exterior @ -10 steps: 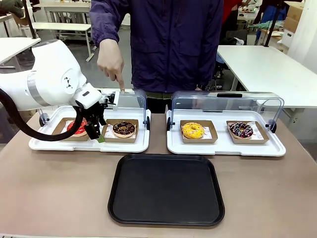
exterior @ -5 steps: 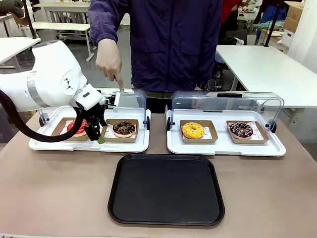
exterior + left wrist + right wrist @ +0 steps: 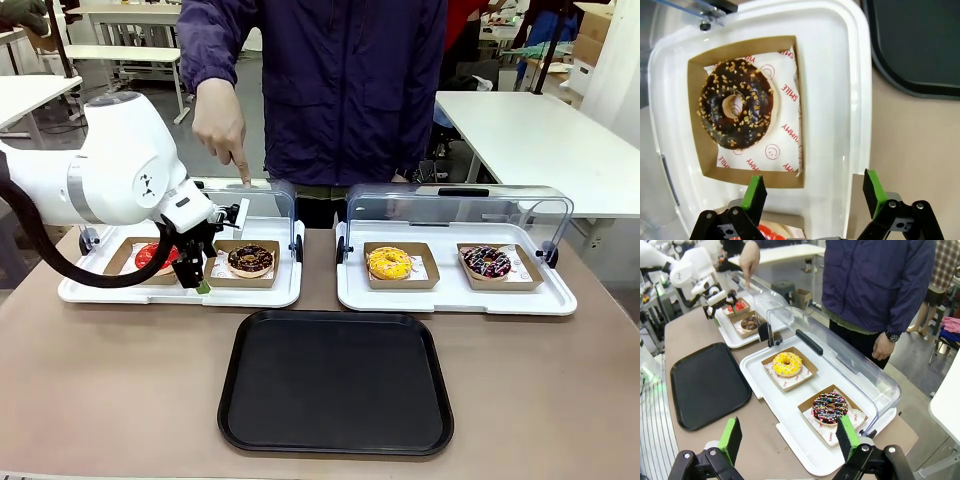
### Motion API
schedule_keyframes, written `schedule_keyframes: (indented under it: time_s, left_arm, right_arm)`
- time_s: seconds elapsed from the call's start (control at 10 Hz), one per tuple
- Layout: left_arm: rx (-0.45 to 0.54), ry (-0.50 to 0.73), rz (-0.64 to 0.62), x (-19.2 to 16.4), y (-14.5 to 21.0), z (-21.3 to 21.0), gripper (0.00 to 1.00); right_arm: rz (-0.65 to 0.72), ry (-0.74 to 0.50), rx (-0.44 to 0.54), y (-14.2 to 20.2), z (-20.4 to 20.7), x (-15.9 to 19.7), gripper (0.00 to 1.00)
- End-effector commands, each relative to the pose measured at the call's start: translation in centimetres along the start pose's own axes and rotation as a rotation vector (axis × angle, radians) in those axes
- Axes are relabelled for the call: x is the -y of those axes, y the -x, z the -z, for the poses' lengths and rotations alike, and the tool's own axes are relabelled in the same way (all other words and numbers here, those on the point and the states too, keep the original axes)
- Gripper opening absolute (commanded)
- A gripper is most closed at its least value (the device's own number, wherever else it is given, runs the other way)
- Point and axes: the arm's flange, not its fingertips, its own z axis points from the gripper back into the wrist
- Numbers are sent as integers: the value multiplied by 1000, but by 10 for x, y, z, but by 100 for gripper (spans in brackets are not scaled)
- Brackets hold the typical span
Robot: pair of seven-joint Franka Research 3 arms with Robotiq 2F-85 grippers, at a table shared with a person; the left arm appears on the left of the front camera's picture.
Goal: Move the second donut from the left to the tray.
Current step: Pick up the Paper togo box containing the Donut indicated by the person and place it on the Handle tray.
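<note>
The chocolate-glazed donut with tan sprinkles (image 3: 250,260) lies in its brown cardboard square (image 3: 699,75) on the left white display tray, second from the left. My left gripper (image 3: 196,273) hangs open just left of it, between it and the red donut (image 3: 152,256). In the left wrist view the donut (image 3: 736,110) lies ahead of the open gripper (image 3: 814,192), whose fingers straddle the display tray's rim. The black tray (image 3: 335,380) lies at the table's front middle. In the right wrist view my right gripper (image 3: 789,440) is open and holds nothing.
A person stands at the far side, one hand (image 3: 222,125) pointing down at the left display tray (image 3: 270,297). Both clear lids (image 3: 460,205) stand raised. The right display tray holds a yellow donut (image 3: 389,263) and a chocolate-glazed donut (image 3: 487,262) with multicoloured sprinkles.
My left arm has shifted slightly to the right, bringing its gripper a little closer to the chocolate donut. The person's hand stays pointing.
</note>
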Motion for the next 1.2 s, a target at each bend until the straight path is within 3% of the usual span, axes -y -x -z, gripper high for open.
schedule_keyframes:
  time_s: [0.0,1.1]
  left_arm:
    - [-32,-43,-23,-10,-2,8,100]
    - [-34,-45,-7,-19,-10,40,100]
  right_arm:
    - [-24,1,29,-3,1,3,100]
    - [-24,1,29,-3,1,3,100]
